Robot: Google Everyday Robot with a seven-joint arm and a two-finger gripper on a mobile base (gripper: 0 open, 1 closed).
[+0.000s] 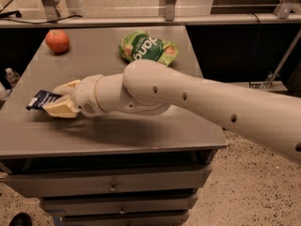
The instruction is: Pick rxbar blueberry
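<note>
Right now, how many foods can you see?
3: round red apple, back left; green snack bag, back middle; dark-blue bar, left edge, in the cream gripper. Arm may hide more.

Hand (57, 98) low over the bench (141, 138), left side, toward the front. White arm (211, 105) reaches in from the right across the top. Cream fingers (59, 109) clamp one end of the rxbar blueberry (40, 99); the dark navy wrapper juts left. Red apple (57, 40) at back-left corner. Green snack bag (146, 48) back-centre, just behind the arm. Drawers (113, 187) under the bench top.
</note>
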